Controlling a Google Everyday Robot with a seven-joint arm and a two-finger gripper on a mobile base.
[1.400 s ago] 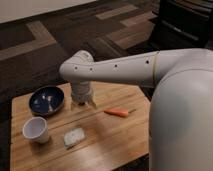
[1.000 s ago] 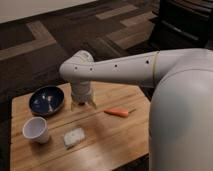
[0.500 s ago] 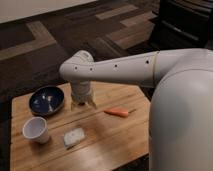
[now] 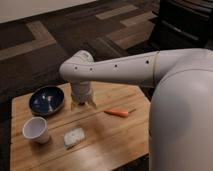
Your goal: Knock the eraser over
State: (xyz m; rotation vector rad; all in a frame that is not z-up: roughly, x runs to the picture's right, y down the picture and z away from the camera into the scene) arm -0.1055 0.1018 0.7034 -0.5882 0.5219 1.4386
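Observation:
My gripper (image 4: 83, 103) points straight down at the back middle of the wooden table (image 4: 117, 142), just right of the dark blue bowl (image 4: 46, 100). Its tip is well above the tabletop. The white arm (image 4: 120, 70) reaches in from the right and covers the area behind it. The eraser lies in plain view, right of the white cup.
A white cup (image 4: 36, 130) stands at the front left. The flat whitish speckled eraser (image 4: 74, 136) lies right of the cup. A thin orange carrot-like stick (image 4: 117, 112) lies right of the gripper. Dark patterned carpet surrounds the table.

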